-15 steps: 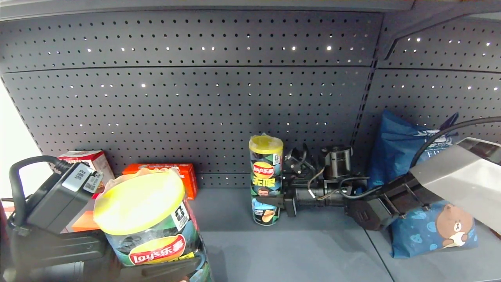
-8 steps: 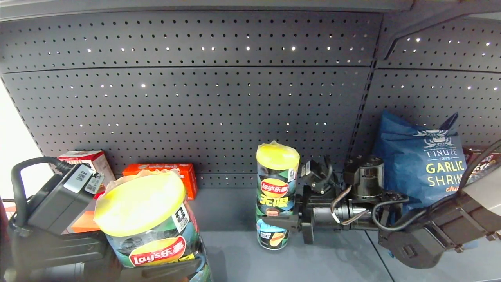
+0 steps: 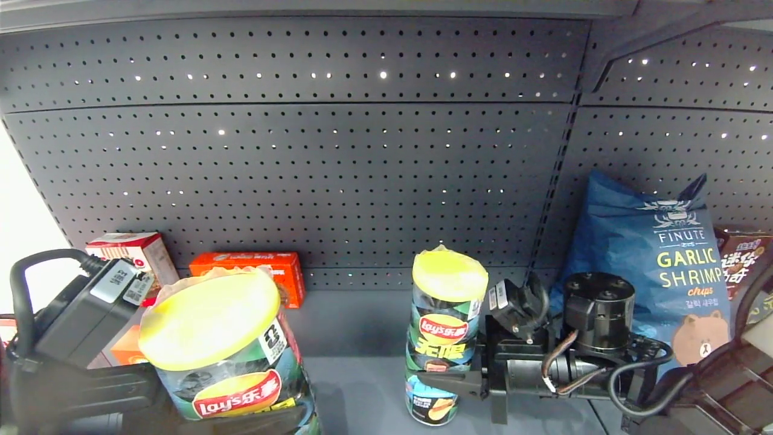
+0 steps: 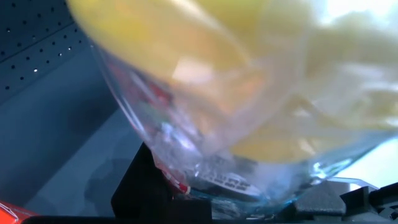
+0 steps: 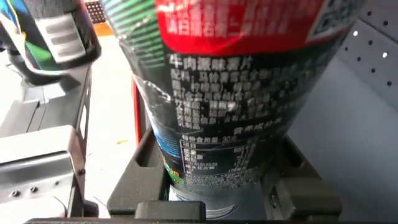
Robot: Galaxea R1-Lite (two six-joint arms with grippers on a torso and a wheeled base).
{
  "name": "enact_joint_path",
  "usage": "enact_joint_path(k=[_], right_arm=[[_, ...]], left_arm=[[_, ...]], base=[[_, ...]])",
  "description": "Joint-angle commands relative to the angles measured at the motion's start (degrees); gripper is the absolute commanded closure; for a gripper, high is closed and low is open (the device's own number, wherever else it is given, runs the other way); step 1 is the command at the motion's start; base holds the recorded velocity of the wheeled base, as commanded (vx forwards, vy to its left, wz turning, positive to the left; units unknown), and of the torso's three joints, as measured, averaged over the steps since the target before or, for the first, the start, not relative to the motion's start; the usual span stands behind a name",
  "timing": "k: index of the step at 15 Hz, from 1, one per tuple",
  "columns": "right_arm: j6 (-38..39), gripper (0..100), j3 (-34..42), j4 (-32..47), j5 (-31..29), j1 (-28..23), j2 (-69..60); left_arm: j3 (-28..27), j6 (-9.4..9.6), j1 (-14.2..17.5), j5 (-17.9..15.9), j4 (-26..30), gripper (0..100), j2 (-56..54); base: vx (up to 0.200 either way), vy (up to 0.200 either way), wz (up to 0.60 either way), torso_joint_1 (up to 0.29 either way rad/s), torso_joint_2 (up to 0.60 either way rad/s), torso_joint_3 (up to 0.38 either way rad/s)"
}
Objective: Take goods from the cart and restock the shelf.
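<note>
Right can (image 3: pixel 444 338): lower centre, upright, clamped low between the right gripper (image 3: pixel 450 382) fingers.
Left can (image 3: pixel 211 338): lower left, gripped by the left gripper (image 3: pixel 241 417).
Cut off: left can's base, at the bottom edge.

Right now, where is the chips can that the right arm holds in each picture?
Head view: the chips can is low and middle, in the right gripper.
Right wrist view: the chips can is close up, in the middle.
Left wrist view: that close-up one is the other can, in the left gripper.
Shared landmark: the dotted back panel.
</note>
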Motion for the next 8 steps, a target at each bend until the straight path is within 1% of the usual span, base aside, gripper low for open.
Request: enact_joint_path(k=[1, 8], right_arm=[[-0.01, 100, 1.36, -0.96, 0.02, 0.08, 1.28], [0.07, 100, 0.83, -1.66, 0.02, 0.08, 3.83]], left_arm=[[-0.43, -0.17, -0.03, 0.02, -0.16, 100, -0.07], [-0.61, -0.17, 0.06, 0.02, -0.25, 100, 0.11]], base=[[0.0, 0.0, 0.0, 0.0, 0.0, 0.0], [0.0, 0.0, 0.0, 0.0, 0.0, 0.0]])
